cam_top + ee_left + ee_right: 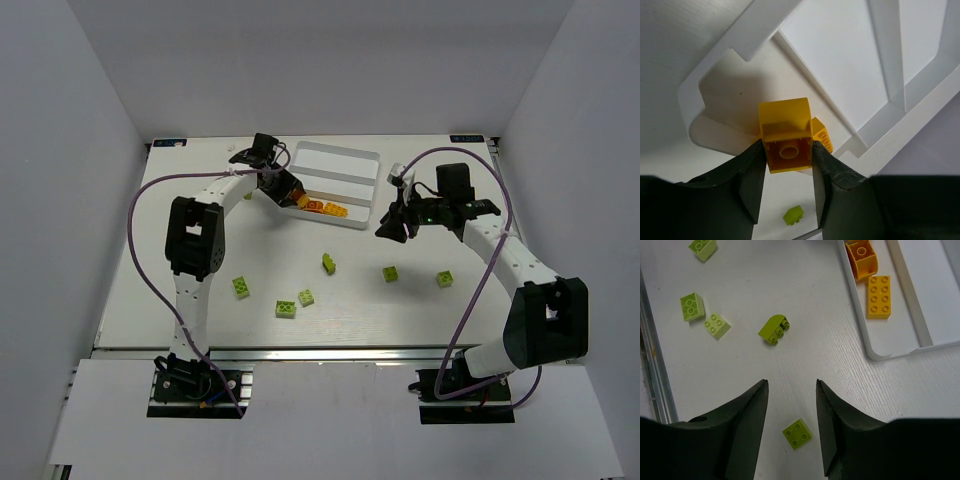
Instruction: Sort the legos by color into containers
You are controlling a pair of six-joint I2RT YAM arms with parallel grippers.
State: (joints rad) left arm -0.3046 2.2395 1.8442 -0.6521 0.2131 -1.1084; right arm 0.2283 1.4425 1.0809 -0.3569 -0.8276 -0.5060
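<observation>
The white tray (345, 160) lies at the back centre, split into three long containers. Two orange legos (325, 208) lie in its nearest slot. My left gripper (283, 188) hangs over that slot's left end, opening around an orange lego (787, 135), with another orange brick (822, 135) just under it. My right gripper (393, 228) hovers off the tray's right end, open and holding nothing. A lime green lego (798, 433) lies on the table below its jaws (791, 390). Several more green legos (328, 263) are scattered over the near table.
In the right wrist view a rounded green brick (773, 329) and several square ones (692, 306) lie left of the tray rim (860, 315). The metal rail (330, 350) marks the table's near edge. White walls enclose both sides.
</observation>
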